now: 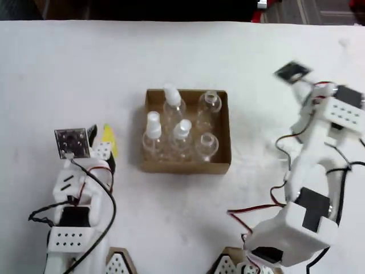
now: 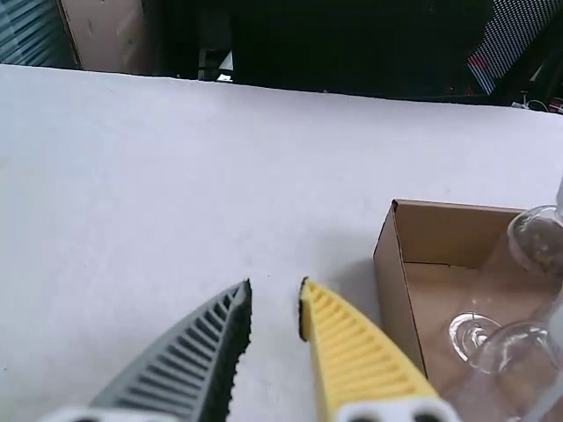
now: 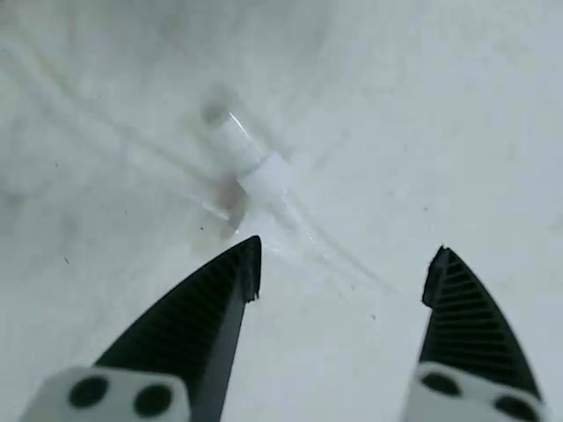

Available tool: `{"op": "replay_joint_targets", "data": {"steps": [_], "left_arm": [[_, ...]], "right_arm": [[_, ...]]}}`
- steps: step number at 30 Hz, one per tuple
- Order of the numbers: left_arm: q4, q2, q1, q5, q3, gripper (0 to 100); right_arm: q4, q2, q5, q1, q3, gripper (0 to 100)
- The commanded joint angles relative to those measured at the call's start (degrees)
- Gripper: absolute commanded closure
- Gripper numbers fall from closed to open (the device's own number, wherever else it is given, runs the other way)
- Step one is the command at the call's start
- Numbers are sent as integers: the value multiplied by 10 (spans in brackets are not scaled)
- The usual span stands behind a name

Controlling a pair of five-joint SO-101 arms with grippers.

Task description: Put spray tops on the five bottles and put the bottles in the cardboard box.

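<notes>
The cardboard box [image 1: 187, 166] stands mid-table and holds five clear bottles. Three carry white spray tops [image 1: 153, 121]; two bottles [image 1: 210, 101] have bare necks. A loose white spray top [image 3: 253, 170] with its thin tube lies on the white table just ahead of my right gripper [image 3: 343, 264], whose black fingers are open wide and hover above it without touching. My left gripper [image 2: 274, 294], with one grey and one yellow finger [image 1: 108, 140], sits low beside the box's left wall [image 2: 393, 281], open by a narrow gap with nothing in it.
The right arm [image 1: 328, 117] stretches over the table's right side, trailing red and black wires. The left arm's base [image 1: 71, 228] sits at the front left. Dark room clutter lies beyond the table's far edge [image 2: 264, 86].
</notes>
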Motion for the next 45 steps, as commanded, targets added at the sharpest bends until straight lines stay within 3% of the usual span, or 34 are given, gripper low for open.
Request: {"op": "replay_joint_targets", "data": {"steps": [1,5,7,13,29,36,38,45], "left_arm": [[-11,-1,5,-36,-3,910],[-11,-1,5,-37,-3,910],[-11,-1,5,-37,-3,910],[-13,-1,6,-37,-3,910],[-12,-1,6,-37,-3,910],[-11,0,23,-40,-2,910],[-11,0,23,-40,-2,910],[-11,0,20,-40,-2,910]], "right_arm": [[-64,-7,46,-44,52,733],[-56,-7,171,-64,105,837],[-64,-7,195,-64,120,873],[-87,0,196,-51,122,776],[-167,141,196,-56,87,816],[-216,152,195,-54,85,985],[-215,125,178,-54,83,976],[-215,5,17,-58,43,983]]}}
